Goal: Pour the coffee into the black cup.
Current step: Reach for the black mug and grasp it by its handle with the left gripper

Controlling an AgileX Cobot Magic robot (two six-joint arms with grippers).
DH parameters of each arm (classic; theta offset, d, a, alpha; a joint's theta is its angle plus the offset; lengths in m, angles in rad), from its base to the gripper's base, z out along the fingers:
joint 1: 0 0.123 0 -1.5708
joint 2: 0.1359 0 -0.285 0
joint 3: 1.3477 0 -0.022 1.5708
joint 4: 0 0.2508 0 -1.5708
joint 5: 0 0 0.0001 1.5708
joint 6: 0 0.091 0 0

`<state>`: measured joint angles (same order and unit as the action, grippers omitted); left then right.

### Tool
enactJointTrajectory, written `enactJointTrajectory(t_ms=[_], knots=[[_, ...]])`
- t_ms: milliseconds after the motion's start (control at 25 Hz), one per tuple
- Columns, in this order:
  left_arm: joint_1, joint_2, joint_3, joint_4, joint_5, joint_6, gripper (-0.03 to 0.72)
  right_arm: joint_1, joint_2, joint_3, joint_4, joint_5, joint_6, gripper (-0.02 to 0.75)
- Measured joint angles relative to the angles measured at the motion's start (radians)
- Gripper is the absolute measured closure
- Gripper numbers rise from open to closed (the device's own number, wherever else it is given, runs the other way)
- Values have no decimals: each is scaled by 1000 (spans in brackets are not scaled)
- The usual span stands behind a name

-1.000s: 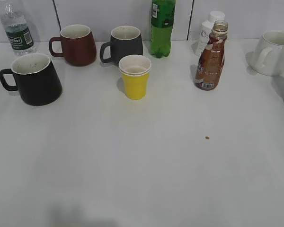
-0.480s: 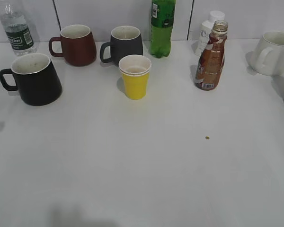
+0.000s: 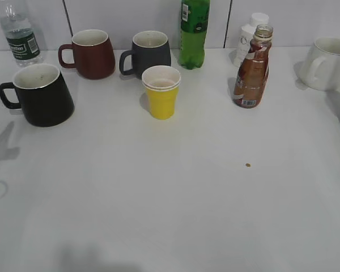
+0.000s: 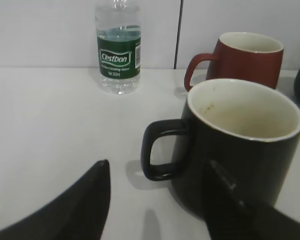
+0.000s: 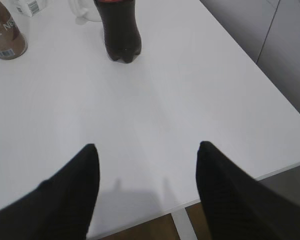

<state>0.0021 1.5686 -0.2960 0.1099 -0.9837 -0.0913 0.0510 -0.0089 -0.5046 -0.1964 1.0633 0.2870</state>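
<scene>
Both grippers gape empty: left gripper (image 4: 157,172) near black cup (image 4: 240,145), right gripper (image 5: 146,150).

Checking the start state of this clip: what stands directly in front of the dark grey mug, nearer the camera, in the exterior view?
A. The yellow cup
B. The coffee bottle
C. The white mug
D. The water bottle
A: the yellow cup stands just in front of the dark grey mug, while the coffee bottle stands well off to the right.
</scene>
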Motion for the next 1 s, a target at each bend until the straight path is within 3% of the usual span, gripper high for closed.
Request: enactJointTrajectory(t_ms=[1000], knots=[[0,290,-204,-4,-49,0,244,0,0,0,0,0,0,256]])
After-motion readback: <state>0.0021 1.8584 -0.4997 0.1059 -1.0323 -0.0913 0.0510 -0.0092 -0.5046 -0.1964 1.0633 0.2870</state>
